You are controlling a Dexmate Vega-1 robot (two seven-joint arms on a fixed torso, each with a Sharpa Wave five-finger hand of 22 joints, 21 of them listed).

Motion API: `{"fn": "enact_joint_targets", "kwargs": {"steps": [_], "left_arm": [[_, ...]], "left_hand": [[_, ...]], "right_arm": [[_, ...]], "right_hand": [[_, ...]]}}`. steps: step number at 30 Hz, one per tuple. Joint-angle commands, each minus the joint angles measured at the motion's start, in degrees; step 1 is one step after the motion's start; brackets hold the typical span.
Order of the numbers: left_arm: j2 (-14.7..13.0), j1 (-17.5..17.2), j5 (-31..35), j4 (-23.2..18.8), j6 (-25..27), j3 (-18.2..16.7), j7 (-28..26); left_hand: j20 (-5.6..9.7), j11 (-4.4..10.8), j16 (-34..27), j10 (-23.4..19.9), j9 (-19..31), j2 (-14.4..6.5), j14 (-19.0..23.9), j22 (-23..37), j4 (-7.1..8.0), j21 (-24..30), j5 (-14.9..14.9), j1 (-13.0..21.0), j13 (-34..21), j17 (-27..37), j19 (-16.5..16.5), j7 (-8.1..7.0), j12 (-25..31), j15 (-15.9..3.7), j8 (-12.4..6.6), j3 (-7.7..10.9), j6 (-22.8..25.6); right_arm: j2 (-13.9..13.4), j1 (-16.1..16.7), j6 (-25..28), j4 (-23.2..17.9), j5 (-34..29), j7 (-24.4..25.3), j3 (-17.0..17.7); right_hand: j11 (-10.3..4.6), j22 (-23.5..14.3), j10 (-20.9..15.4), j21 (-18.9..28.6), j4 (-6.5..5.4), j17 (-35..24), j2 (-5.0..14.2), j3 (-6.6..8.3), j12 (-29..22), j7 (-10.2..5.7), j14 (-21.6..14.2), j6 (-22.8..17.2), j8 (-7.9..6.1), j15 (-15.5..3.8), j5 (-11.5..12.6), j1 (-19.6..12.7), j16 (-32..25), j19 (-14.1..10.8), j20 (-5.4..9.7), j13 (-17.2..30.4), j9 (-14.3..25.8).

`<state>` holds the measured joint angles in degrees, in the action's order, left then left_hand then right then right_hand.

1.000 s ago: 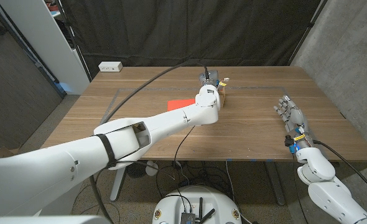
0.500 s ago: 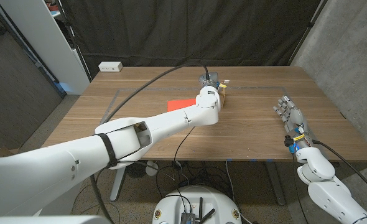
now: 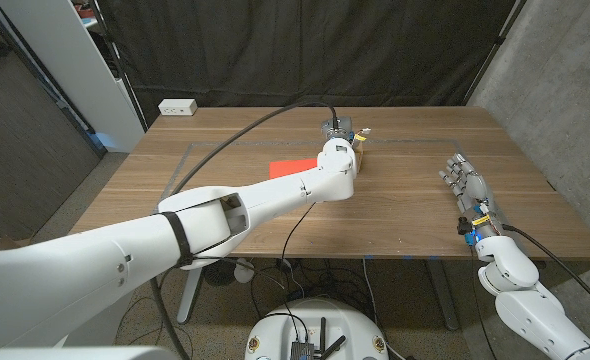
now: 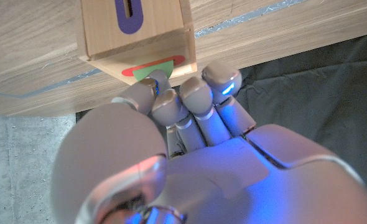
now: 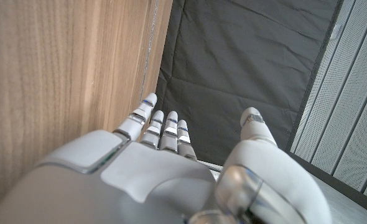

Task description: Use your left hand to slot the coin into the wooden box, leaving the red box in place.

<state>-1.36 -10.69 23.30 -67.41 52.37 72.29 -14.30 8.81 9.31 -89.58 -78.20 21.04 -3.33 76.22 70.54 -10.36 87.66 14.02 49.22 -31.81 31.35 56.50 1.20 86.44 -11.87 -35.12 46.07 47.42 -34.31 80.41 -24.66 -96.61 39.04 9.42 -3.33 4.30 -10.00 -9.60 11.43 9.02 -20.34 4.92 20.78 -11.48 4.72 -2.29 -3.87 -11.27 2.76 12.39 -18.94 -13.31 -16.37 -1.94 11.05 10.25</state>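
**Coin, wooden slot box and red box: handling record and surroundings**

Item 1, coin (image 4: 151, 81). In the left wrist view a small green-edged disc shows between the fingertips of the left hand (image 4: 177, 109), just at the near face of the wooden box (image 4: 134, 28). It appears pinched there, though the contact itself is partly hidden. Judged light, rigid, thin and smooth, so apt to slip or tip if the pinch loosens. Best held by its rim, edge leading, so it enters the slot narrow side first.

Item 2, wooden box. Plain light wood, stiff, square-edged. One face carries a dark slot ringed in purple (image 4: 127, 12); another face bears a red-ringed slot. In the head view the box (image 3: 358, 153) stands near the far middle of the table, directly beside the left hand (image 3: 337, 133). Judged light enough to shift if pushed; no clamp is visible.

Item 3, red box (image 3: 290, 168). Flat red shape on the table, on the robot's left of the wooden box and partly behind the left forearm. Not to be disturbed.

Item 4, right hand (image 3: 467, 182). Stands near the table's right side, fingers extended and apart, holding nothing.

Surface: wooden table (image 3: 415, 220), smooth planked grain, faint tape lines near the far edge.

Room: black curtain behind the table; a white socket block (image 3: 177, 107) at the far left corner; grey wall at right.
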Motion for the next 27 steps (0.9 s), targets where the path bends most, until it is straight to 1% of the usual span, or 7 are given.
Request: {"fn": "enact_joint_targets", "kwargs": {"steps": [1,3,6,11,19,22,27], "left_arm": [[0.0,0.2,-0.8,-0.3,1.4,0.3,1.2],[-0.2,0.0,-1.0,-0.8,1.4,0.1,1.0],[-0.6,0.1,-1.1,-1.3,1.4,0.3,1.4],[-0.7,0.2,-1.4,-1.4,1.4,0.3,1.7],[-0.8,0.4,-1.8,-1.8,1.9,0.4,1.9],[-0.6,0.4,-1.9,-1.6,2.5,0.4,2.0],[-0.7,0.4,-2.1,-1.9,2.5,0.3,1.7]], "left_hand": [[3.27,0.73,0.3,-0.1,-0.8,0.4,-0.1,0.2,0.05,-0.2,0.7,-0.5,-0.1,-0.2,-0.1,0.79,0.1,0.02,1.73,0.25,7.0],[3.28,0.82,0.1,-0.2,-1.2,0.4,0.2,0.1,0.01,-0.3,0.9,-0.6,-0.1,-0.2,0.0,0.74,0.1,0.00,3.09,0.30,5.0],[3.22,1.19,0.0,-0.3,-1.9,0.9,0.3,0.0,0.19,-0.4,1.2,-1.5,0.0,-0.2,0.2,1.77,0.0,-0.04,5.48,0.16,1.6],[3.36,1.30,0.1,-0.3,-2.7,1.3,0.3,-0.3,0.14,-0.6,1.5,-2.6,-0.1,-0.7,0.5,1.79,0.1,-0.04,6.95,-0.03,1.3],[3.28,1.73,0.3,-0.3,-3.4,1.7,0.1,-0.2,0.33,-0.9,1.8,-3.7,0.0,-1.1,0.6,1.96,0.0,-0.03,8.36,-0.12,0.9],[3.33,1.78,0.3,-0.6,-4.0,1.8,0.3,-0.5,0.15,-1.2,2.0,-4.1,0.6,-1.3,0.6,2.02,-0.3,-0.05,9.33,-0.09,0.8],[3.24,1.99,0.2,-0.4,-4.7,2.9,0.4,-0.8,0.36,-1.5,2.0,-5.4,-0.2,-1.4,1.0,1.97,0.1,-0.11,10.72,-1.03,0.7]], "right_arm": [[0.0,0.5,-0.5,-0.1,-0.1,0.2,0.3],[0.0,0.5,-0.6,-0.2,-0.2,0.3,0.3],[0.0,0.5,-0.6,-0.2,-0.3,0.3,0.3],[0.1,0.4,-0.6,-0.2,-0.3,0.4,0.3],[0.1,0.5,-0.5,-0.3,-0.4,0.6,0.2],[0.2,0.5,-0.6,-0.4,-0.5,0.7,0.2],[0.2,0.5,-0.6,-0.4,-0.7,0.8,0.2]], "right_hand": [[-0.14,-0.1,-0.7,0.0,-0.25,-0.2,0.27,0.11,0.0,-0.01,-0.3,-0.2,0.12,-0.21,0.3,-0.5,-0.3,-0.4,-0.20,0.1,0.3],[-0.16,-0.1,-0.7,0.0,-0.24,-0.2,0.28,0.11,0.0,0.01,-0.4,-0.2,0.12,-0.13,0.3,-0.5,-0.3,-0.4,-0.21,0.1,0.3],[-0.11,-0.1,-0.7,0.0,-0.24,-0.2,0.29,0.11,-0.1,0.02,-0.4,-0.2,0.11,-0.10,0.3,-0.5,-0.3,-0.4,-0.23,0.1,0.3],[-0.18,-0.1,-0.7,0.0,-0.23,-0.2,0.29,0.11,-0.1,-0.02,-0.4,-0.2,0.12,-0.22,0.4,-0.6,-0.3,-0.4,-0.24,0.1,0.3],[-0.18,-0.1,-0.6,0.0,-0.19,-0.2,0.35,0.15,0.0,-0.01,-0.4,-0.2,0.11,-0.23,0.4,-0.6,-0.3,-0.4,-0.19,0.1,0.3],[-0.14,-0.1,-0.7,0.0,-0.18,-0.2,0.36,0.16,0.0,-0.04,-0.3,-0.2,0.10,-0.23,0.4,-0.7,-0.3,-0.4,-0.19,0.1,0.3],[-0.16,-0.1,-0.6,0.0,-0.15,-0.2,0.39,0.19,0.0,-0.02,-0.4,-0.2,0.12,-0.19,0.4,-0.7,-0.3,-0.5,-0.21,0.1,0.3]]}}
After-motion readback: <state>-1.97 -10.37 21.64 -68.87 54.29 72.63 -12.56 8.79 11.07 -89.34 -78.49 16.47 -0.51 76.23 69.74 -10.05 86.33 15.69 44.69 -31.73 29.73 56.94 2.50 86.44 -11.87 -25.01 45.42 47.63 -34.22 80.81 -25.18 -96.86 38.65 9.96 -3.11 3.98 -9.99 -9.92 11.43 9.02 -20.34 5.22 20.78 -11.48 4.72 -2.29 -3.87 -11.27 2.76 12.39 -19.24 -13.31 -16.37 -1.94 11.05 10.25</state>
